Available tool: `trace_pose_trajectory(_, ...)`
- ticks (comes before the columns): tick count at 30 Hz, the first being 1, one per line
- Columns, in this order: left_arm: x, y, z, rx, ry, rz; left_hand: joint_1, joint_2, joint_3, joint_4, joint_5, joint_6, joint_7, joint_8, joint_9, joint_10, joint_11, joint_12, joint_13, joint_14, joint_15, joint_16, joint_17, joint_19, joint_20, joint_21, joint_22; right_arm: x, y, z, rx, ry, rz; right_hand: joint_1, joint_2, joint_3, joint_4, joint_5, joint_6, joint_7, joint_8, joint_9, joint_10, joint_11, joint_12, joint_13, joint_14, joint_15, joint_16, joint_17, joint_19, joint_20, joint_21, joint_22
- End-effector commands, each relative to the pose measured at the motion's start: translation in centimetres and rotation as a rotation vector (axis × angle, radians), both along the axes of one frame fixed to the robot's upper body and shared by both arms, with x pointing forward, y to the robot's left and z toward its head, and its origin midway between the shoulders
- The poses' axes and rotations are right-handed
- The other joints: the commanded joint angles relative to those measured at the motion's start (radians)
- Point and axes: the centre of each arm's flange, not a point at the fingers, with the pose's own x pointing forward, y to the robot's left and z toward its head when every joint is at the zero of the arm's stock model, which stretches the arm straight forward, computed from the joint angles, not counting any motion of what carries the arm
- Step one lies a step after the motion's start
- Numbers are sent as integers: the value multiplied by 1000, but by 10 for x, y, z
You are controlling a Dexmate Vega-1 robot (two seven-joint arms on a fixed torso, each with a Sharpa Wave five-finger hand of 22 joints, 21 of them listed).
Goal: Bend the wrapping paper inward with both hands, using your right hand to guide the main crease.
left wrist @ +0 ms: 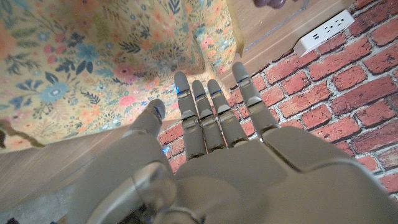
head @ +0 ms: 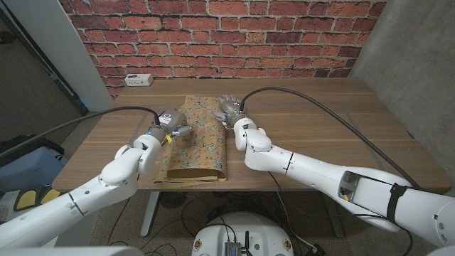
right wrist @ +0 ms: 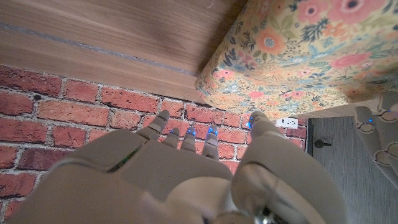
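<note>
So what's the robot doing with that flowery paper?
The robot is working on a sheet of flowery wrapping paper that lies on the wooden table. Its left hand is at the paper's left edge and its right hand is at the paper's right side, near the far end. Both hands have their fingers stretched out and hold nothing. It looks like it is getting ready to fold the paper inward. A white power strip sits at the table's far edge.
</note>
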Motion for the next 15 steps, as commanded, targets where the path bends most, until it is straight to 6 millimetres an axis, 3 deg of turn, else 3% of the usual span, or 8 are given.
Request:
trace_pose_trajectory(1, 15, 5, -15, 14, 151, 86, -27, 16, 21, 1, 5, -58, -11, -46, -16, -46, 0, -18, -15, -61, -10, -11, 1, -66, -35, -43, 4, 3, -2, -3, -17, 43, 3, 15, 2, 2, -4, -2, 9, 1, 5, 3, 5, 3, 4, 3, -4, -17, 7, 0, 4, 1, -5, 0)
trace_pose_trajectory(6, 16, 5, -17, 42, 174, 126, -39, 34, 30, 11, 4, -49, -1, -48, -21, -33, 7, -11, -20, -48, -4, 0, 2, -81, -39, -55, 5, 6, 0, -1, -6, 53, 16, 17, 4, 3, -7, -2, 17, 4, 7, 3, 12, 6, 6, 3, 1, -15, 8, 0, 12, 2, -5, 0)
trace_pose_trajectory(9, 15, 3, -16, 60, 183, 169, -74, 30, 31, 26, 0, -1, 6, -39, -26, 22, 3, 9, -28, 43, -4, 28, 3, -34, -28, -48, 8, 9, 2, -1, -13, 62, 19, 18, 6, 4, -8, -3, 20, 5, 6, 3, 16, 6, 7, 3, 11, -15, 12, 1, 24, 1, -3, 1)
trace_pose_trajectory(10, 14, 3, -15, 67, 191, 177, -97, 22, 29, 30, -3, 34, 14, -31, -27, 59, 6, 19, -32, 95, -2, 37, 3, 9, -31, -39, 10, 9, 3, -2, -21, 65, 20, 19, 6, 4, -9, -3, 22, 5, 6, 3, 20, 5, 8, 3, 15, -17, 13, 1, 30, -1, -2, 1)
trace_pose_trajectory(15, 13, -1, -13, 85, 230, 219, -136, 5, 28, 31, -9, 65, 21, -24, -20, 103, 10, 30, -30, 202, -7, 51, 2, 125, -27, -7, 11, 15, 12, -6, -86, 95, 8, 19, 15, 7, -9, -3, 30, 5, 6, 3, 22, 1, 7, 3, 16, -30, 13, 2, 37, -13, -5, 1)
